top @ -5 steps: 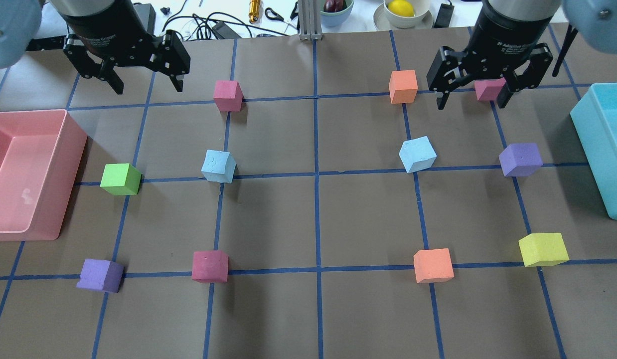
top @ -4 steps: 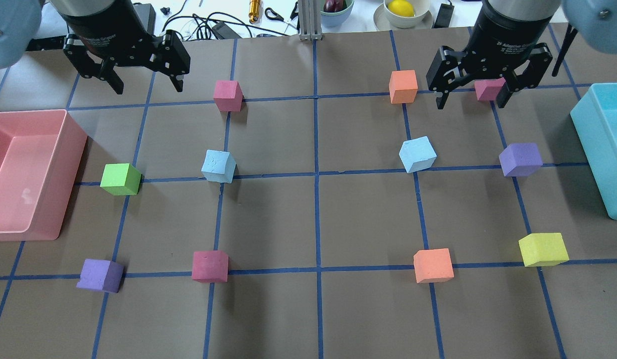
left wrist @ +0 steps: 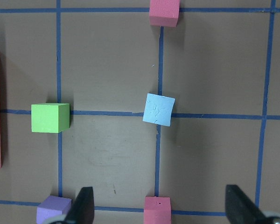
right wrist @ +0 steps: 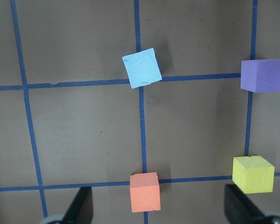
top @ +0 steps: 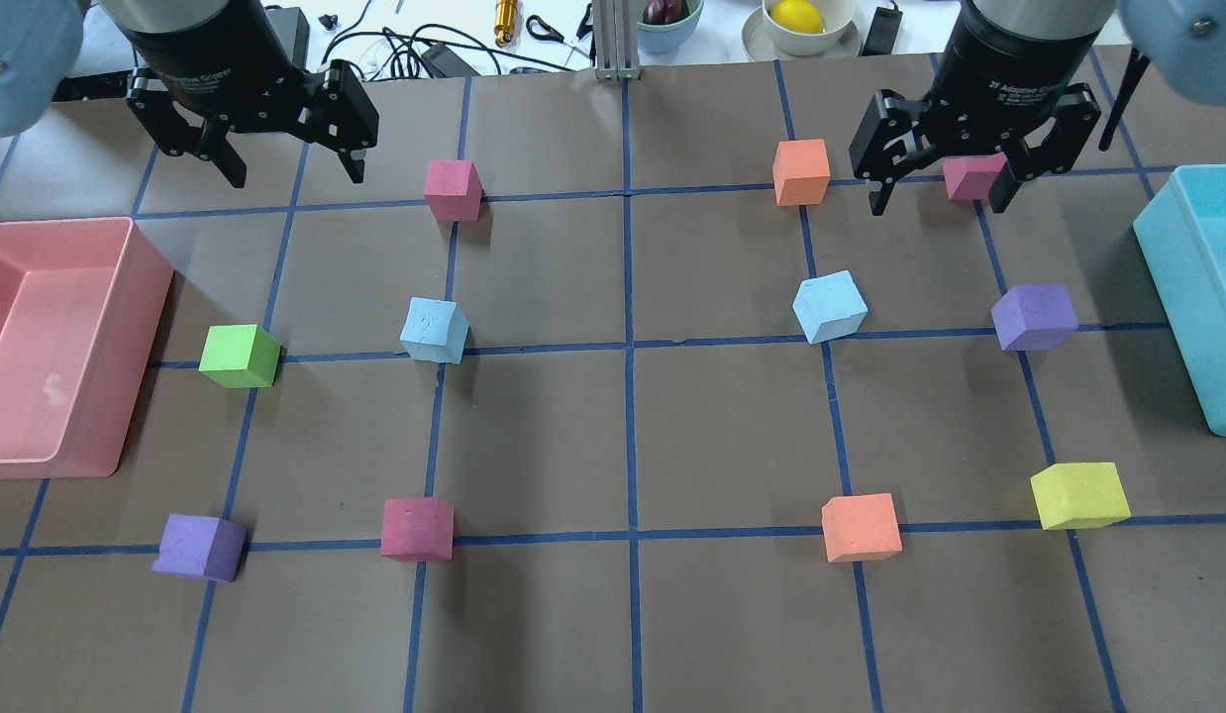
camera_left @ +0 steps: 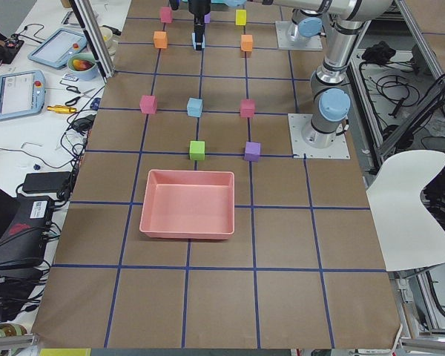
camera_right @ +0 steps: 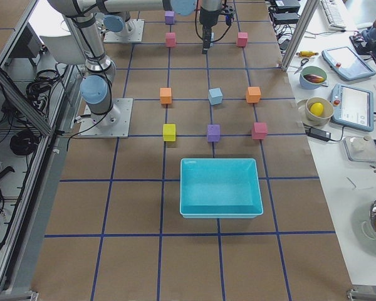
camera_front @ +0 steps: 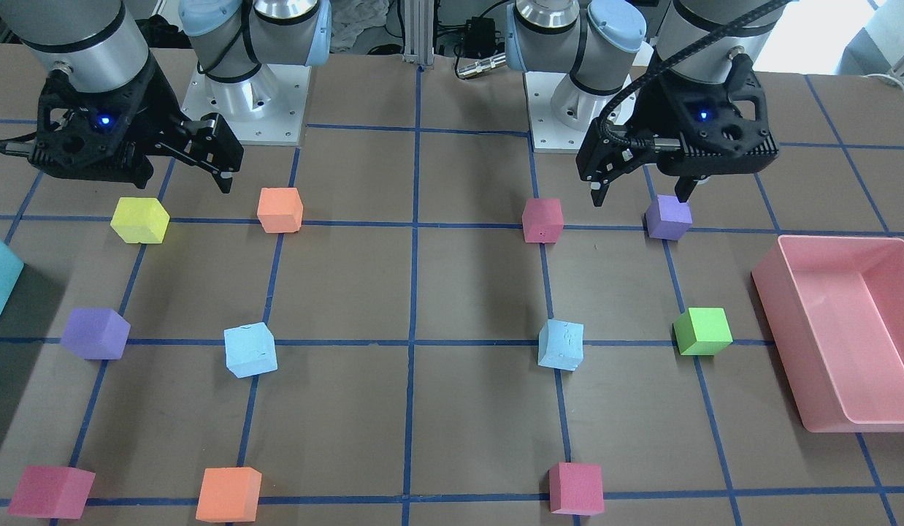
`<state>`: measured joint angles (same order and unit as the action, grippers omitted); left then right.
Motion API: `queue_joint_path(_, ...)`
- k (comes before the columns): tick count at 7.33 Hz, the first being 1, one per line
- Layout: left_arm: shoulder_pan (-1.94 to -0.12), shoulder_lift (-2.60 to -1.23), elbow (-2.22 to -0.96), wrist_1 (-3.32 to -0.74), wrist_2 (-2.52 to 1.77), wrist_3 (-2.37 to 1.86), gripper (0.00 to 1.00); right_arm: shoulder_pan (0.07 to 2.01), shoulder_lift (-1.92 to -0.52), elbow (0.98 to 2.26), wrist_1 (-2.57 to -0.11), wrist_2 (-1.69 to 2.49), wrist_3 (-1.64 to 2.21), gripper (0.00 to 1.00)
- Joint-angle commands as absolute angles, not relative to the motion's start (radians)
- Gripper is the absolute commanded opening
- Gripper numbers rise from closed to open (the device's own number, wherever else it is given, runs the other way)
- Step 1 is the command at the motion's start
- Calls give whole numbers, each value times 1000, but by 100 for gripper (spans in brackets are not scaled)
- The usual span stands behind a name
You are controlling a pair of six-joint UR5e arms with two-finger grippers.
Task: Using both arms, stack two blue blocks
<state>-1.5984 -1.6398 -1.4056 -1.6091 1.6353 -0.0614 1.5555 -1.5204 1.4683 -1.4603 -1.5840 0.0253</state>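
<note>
Bright, even light from above falls on the brown paper-covered table (top: 732,436). The pale blue foam cube (top: 435,330) and its neighbours cast short, soft shadows. The front-facing view's upper right corner is blown out white. The table surface is sharp in every view.

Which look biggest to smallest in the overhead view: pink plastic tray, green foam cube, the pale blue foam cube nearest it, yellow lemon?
Pink plastic tray, largest by far.
Green foam cube and pale blue foam cube: alike, no ranking.
Yellow lemon, smallest, though farthest away.
</note>
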Motion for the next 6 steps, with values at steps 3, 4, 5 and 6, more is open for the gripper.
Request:
queue_joint_path(3,-1598,-1637,-1405,-1609,1637,-60,100,1548,-1483,1485,-1520,-1592,32,100)
queue_joint_path(4,-1598,-1635,-1407,-1609,1635,-61,100,1546,-1424,1485,-1631,-1594,17,100)
queue_joint_path(5,-1598,-1635,-1407,-1609,1635,-60,100,1546,-1363,1485,-1700,-1597,17,100)
queue_joint_path(6,-1598,-1635,-1408,-1611,1635,-60,100,1548,-1314,1488,-1709,-1592,17,100)
